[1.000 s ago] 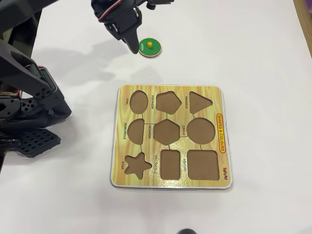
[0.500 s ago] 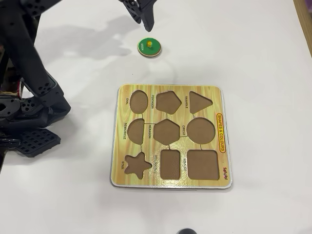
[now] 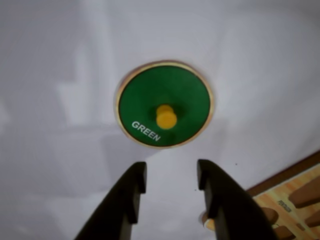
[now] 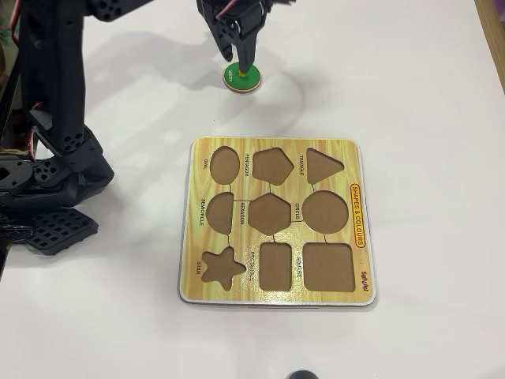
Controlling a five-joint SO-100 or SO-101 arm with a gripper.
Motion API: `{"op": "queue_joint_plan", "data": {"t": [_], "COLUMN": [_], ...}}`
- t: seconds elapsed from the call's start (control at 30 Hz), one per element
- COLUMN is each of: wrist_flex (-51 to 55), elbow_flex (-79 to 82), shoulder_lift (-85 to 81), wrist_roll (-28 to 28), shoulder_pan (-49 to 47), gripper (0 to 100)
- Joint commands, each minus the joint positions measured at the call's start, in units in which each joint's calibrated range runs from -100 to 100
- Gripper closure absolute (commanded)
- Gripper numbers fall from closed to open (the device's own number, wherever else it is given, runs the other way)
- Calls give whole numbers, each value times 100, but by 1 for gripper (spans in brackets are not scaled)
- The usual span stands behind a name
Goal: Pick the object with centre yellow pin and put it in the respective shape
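Green disc (image 3: 164,103) with yellow knob (image 3: 166,116) lies flat on white table (image 4: 410,95), well apart from puzzle board (image 4: 276,221). Gripper (image 3: 170,181) hovers above disc, jaws parted, nothing held. Step in hand: approach for pick. Next move likely calls for descent with fingers straddling knob, then closing on it. CIRCLE cut-out (image 4: 326,211) empty, awaiting disc.
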Motion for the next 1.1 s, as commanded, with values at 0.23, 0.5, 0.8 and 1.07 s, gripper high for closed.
{"op": "queue_joint_plan", "data": {"t": [0.23, 0.5, 0.8, 1.07], "wrist_flex": [-40, -40, -40, -40], "elbow_flex": [-683, -989, -890, -890], "shoulder_lift": [659, 985, 1002, 1002], "wrist_roll": [-14, -9, -9, -9], "shoulder_pan": [-43, -141, -189, -180], "gripper": [88, 88, 88, 88]}}
